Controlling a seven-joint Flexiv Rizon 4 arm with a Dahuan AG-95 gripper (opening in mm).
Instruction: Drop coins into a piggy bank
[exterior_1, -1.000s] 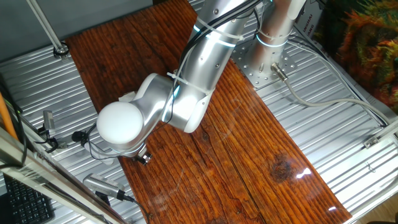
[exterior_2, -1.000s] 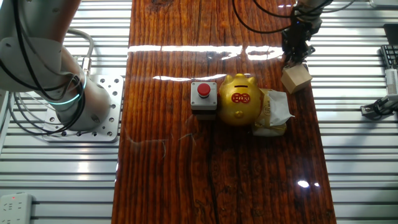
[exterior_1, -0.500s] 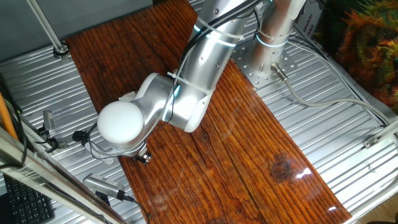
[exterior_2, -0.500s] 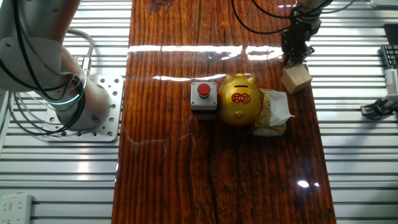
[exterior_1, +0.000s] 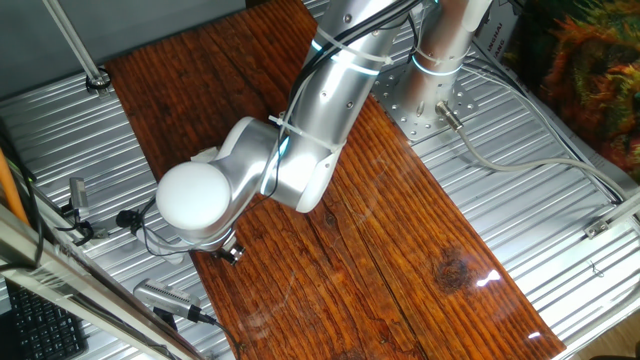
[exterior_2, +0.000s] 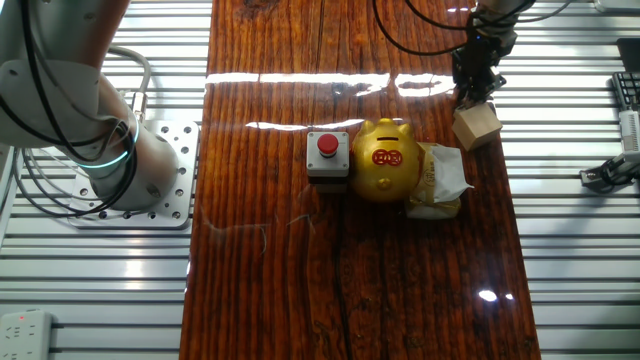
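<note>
A glossy, dark reddish wooden tabletop (exterior_2: 350, 270) with long grain lines is lying over a ribbed metal frame (exterior_2: 570, 280), and ceiling lights are glaring off its varnish. The gold piggy bank (exterior_2: 386, 160) is sitting near the middle of the tabletop, showing a red round emblem with gold characters too small to read. Touching the piggy bank on one side is a light grey-topped box with a red button (exterior_2: 328, 155); on the other side a crumpled pale wrapper (exterior_2: 438, 181) is leaning against it. Beyond the wrapper, a light wooden block (exterior_2: 476, 126) is resting tilted, and the dark tool (exterior_2: 472, 88) is hanging right at its top edge; whether its fingers are apart or together cannot be told. The silver arm (exterior_1: 300, 140) is filling the one fixed view.
</note>
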